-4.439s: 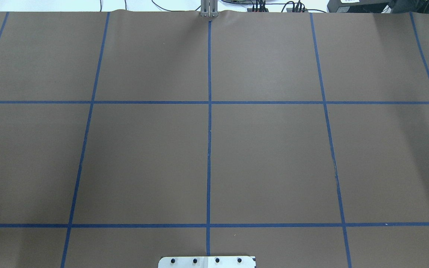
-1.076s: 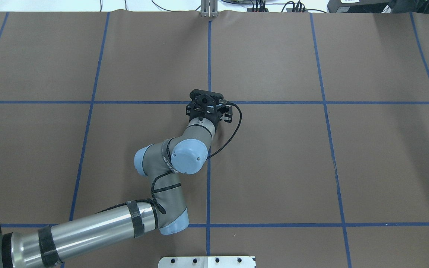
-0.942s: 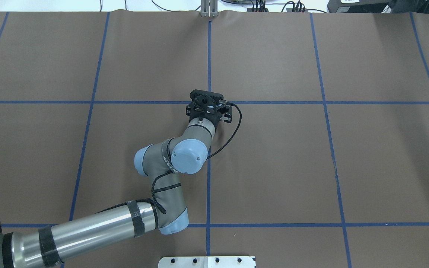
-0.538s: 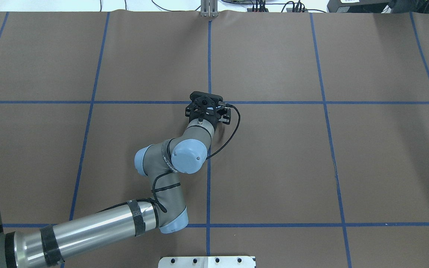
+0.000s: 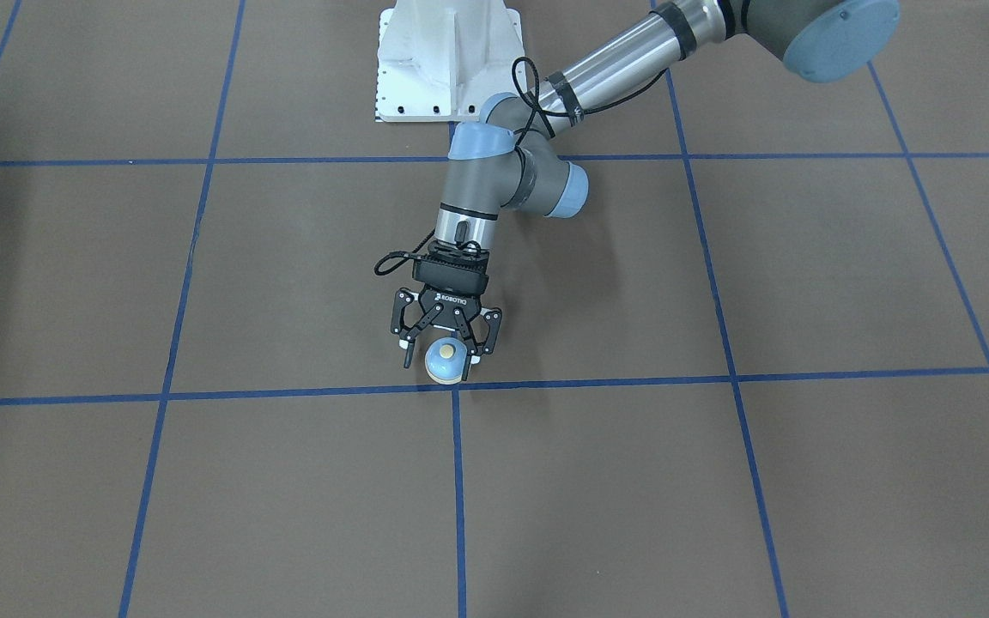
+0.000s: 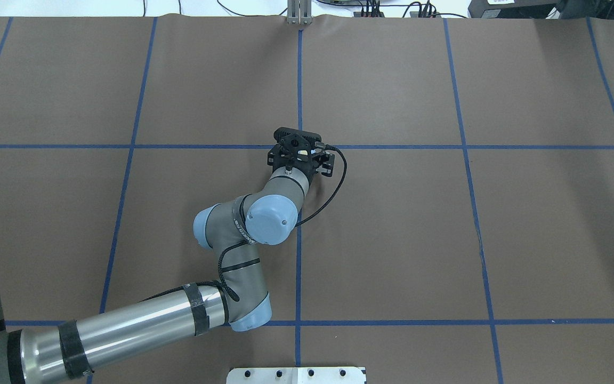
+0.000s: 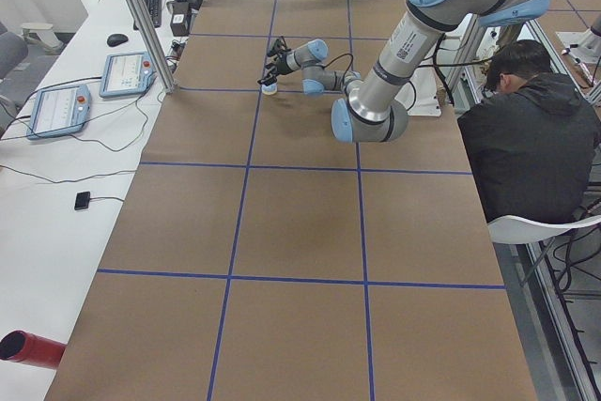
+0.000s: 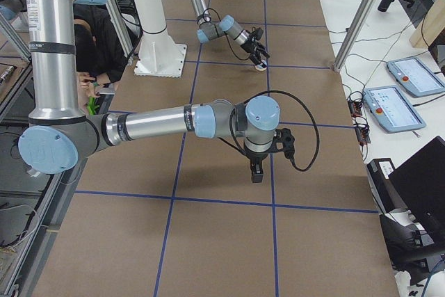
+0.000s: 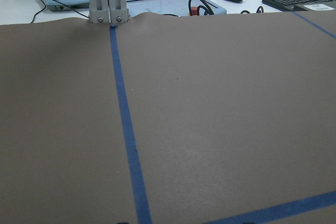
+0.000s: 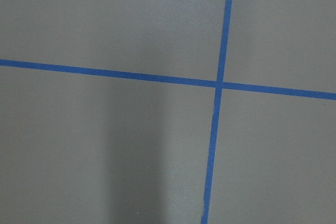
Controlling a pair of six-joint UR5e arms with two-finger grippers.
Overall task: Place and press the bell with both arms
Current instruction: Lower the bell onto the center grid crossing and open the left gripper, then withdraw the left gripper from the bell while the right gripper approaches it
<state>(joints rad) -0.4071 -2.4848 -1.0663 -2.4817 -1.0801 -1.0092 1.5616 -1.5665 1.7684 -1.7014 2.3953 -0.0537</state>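
Brown paper (image 5: 803,257) crossed by blue tape lines (image 5: 458,481) is the working surface. The light-blue bell (image 5: 446,362) stands upright on it, cream button up. It is just on the robot's side of a cross line, right beside the tape line that runs out from the white pedestal (image 5: 447,60). The left arm (image 5: 494,184) comes in from the robot's left. Its silver forearm slants down toward the middle of the paper and the wrist joints fold back. The last grey link points outward and down, away from the base, so the left gripper (image 5: 442,360) meets the bell from the robot's side and from above. Its fingers are spread, one on each side of the dome. A strip of paper shows between the dome and the finger on the front-facing view's left; contact at the other finger cannot be judged. The right arm (image 8: 153,124) shows only in the exterior right view, with the upper arm upright, the elbow bent square and the forearm about level. The right gripper (image 8: 256,173) hangs straight down over the paper, well apart from the bell. Whether its fingers are apart or together cannot be told.
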